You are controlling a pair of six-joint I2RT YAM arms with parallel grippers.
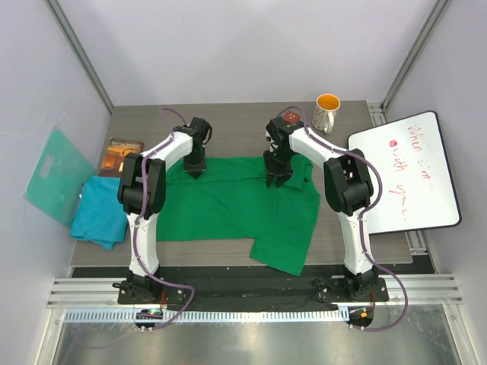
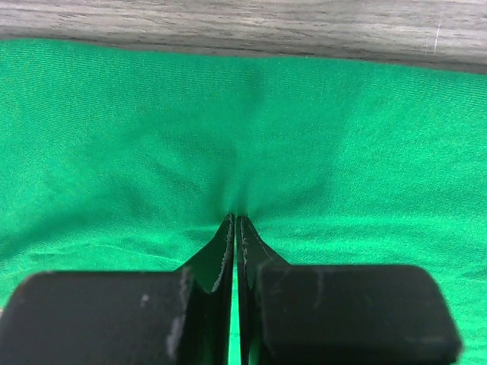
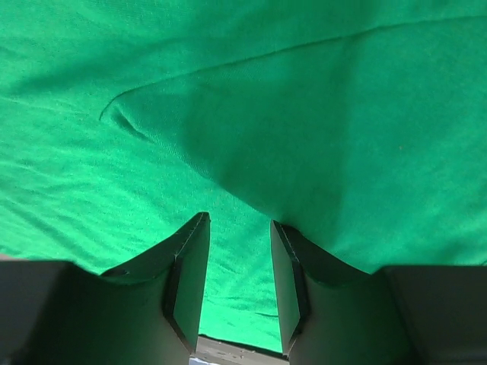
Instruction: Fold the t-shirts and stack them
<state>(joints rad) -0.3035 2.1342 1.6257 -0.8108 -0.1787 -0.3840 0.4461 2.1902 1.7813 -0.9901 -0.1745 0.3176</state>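
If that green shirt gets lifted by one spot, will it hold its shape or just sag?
Probably sag: the green t-shirt puckers into creases where the left jaws pinch it, so it looks floppy. It likely drapes too; one part hangs over the table edge.

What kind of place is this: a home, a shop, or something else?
Probably a robotics lab cell: left arm and right arm mounted on a metal rail, plain white panels around the table, and a handwritten whiteboard.
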